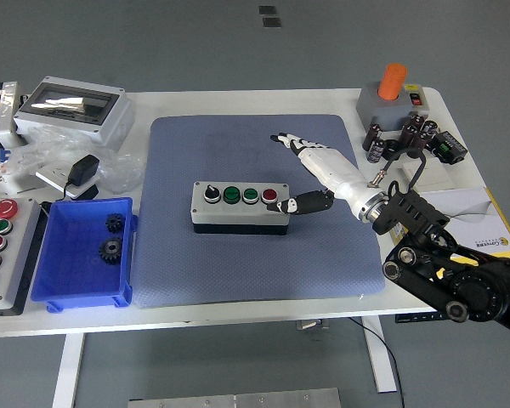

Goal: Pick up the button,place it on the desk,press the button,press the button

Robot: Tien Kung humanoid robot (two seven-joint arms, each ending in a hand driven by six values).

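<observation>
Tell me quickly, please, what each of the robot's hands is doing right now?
Left hand: not in view.
Right hand: open, fingers spread and holding nothing, thumb tip at the right end of the button box.
</observation>
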